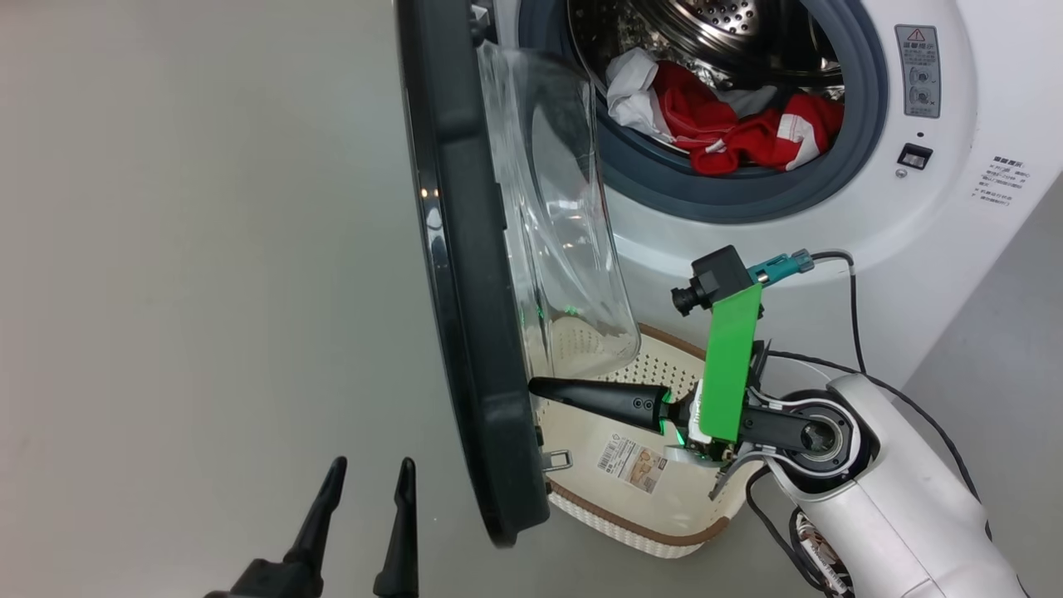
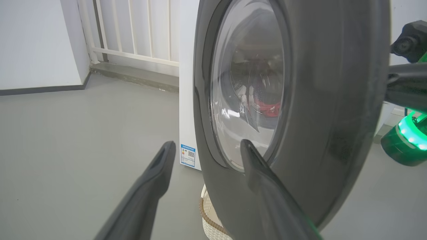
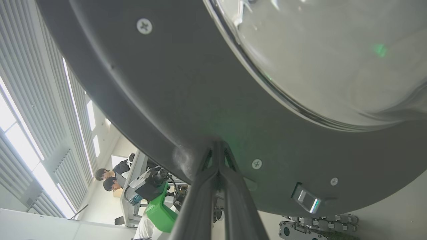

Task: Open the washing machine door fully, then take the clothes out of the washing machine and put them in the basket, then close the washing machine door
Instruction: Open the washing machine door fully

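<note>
The washing machine door (image 1: 465, 274), swung out above the basket (image 1: 664, 370), is rigid, hinged and glossy, so you push its black inner rim, not the glass, where your closed, empty right gripper (image 1: 540, 387) touches; your left gripper (image 1: 371, 469) hangs spread wide, holding nothing.

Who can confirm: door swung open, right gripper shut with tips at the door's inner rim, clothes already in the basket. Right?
Wrong on the clothes: the head view shows them inside the washing machine, not in the basket. The rest stands: washing machine door open, right gripper shut, tips at the door's inner rim.
</note>
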